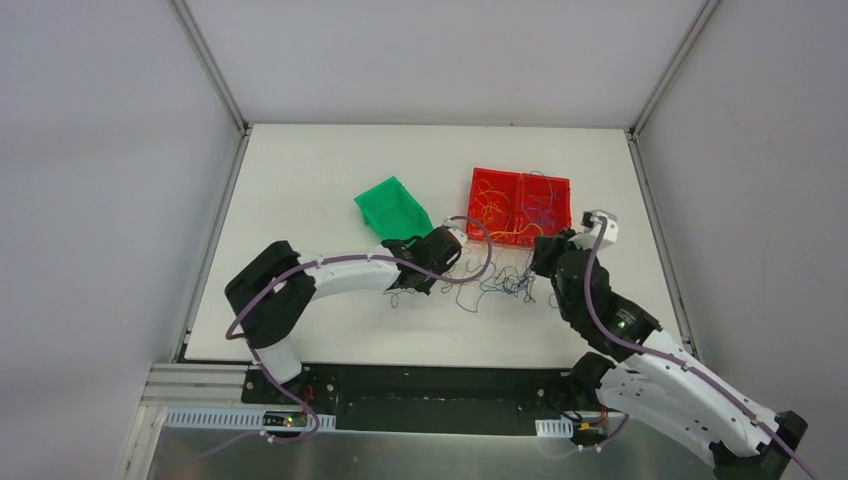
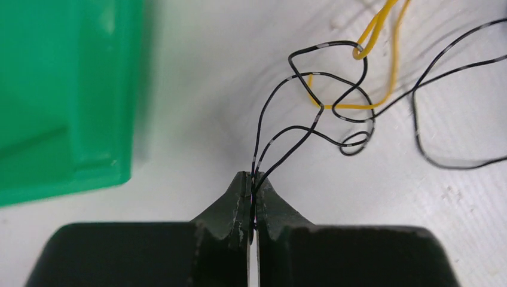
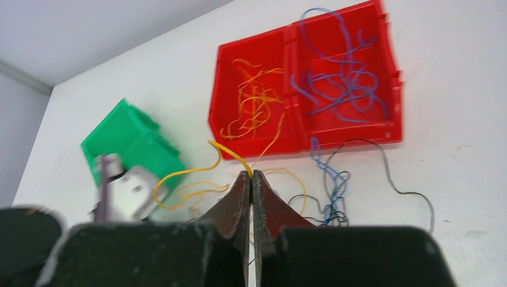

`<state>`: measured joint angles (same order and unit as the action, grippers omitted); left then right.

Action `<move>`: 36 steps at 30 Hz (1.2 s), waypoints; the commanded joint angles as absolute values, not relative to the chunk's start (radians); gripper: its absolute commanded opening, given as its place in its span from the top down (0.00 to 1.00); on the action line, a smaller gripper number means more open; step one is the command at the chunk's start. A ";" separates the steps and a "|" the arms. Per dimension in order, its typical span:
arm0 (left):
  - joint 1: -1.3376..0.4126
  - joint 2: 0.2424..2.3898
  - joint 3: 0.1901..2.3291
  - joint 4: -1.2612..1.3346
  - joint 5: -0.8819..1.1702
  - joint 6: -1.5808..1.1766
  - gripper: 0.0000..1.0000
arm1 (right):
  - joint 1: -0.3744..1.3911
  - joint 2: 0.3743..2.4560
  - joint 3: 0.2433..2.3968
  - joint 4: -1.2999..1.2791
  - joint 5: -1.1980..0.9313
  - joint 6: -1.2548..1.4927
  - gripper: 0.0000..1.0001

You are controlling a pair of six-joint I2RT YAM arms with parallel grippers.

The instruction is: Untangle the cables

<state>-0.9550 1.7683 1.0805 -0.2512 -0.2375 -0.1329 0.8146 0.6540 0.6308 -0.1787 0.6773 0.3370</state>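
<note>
While viewed from above: loose knot of cables [image 1: 500,285] on the desk [image 1: 300,190], between the two arms and just in front of the red bin [image 1: 521,200].

Tips of left gripper [image 2: 251,177] pressed together, pinching black wires [image 2: 281,143]. Strands running up and to the right from it, into loops crossed with a yellow wire [image 2: 382,66]. Green bin [image 2: 60,89] near, on its left.

Tips of right gripper [image 3: 251,174] likewise closed, apparently nipping a yellow strand [image 3: 230,152] arcing off to the left.

Sorted already, by the look: orange-yellow lengths in the red bin's left compartment, blue in the right.

Judged next: draw apart along the line joining the grippers, left arm nearer the black, right arm nearer the yellow. Risk of tightening at the black-yellow crossing.
</note>
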 commanded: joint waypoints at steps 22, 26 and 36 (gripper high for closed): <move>-0.777 0.663 0.606 -0.336 -0.953 -0.625 1.00 | 0.793 -0.038 0.606 -0.652 1.401 0.736 1.00; -0.777 0.609 0.583 -0.320 -0.920 -0.613 1.00 | 0.794 0.066 0.623 -0.616 1.366 0.694 1.00; -0.778 0.612 0.536 -0.065 -0.473 -0.395 1.00 | 0.794 0.131 0.514 -0.158 0.674 0.268 1.00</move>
<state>-0.7837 0.5983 0.5434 -0.2111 -0.7181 -0.5056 0.7906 0.0582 0.5297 -0.4000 1.0672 0.4816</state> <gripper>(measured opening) 0.016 0.008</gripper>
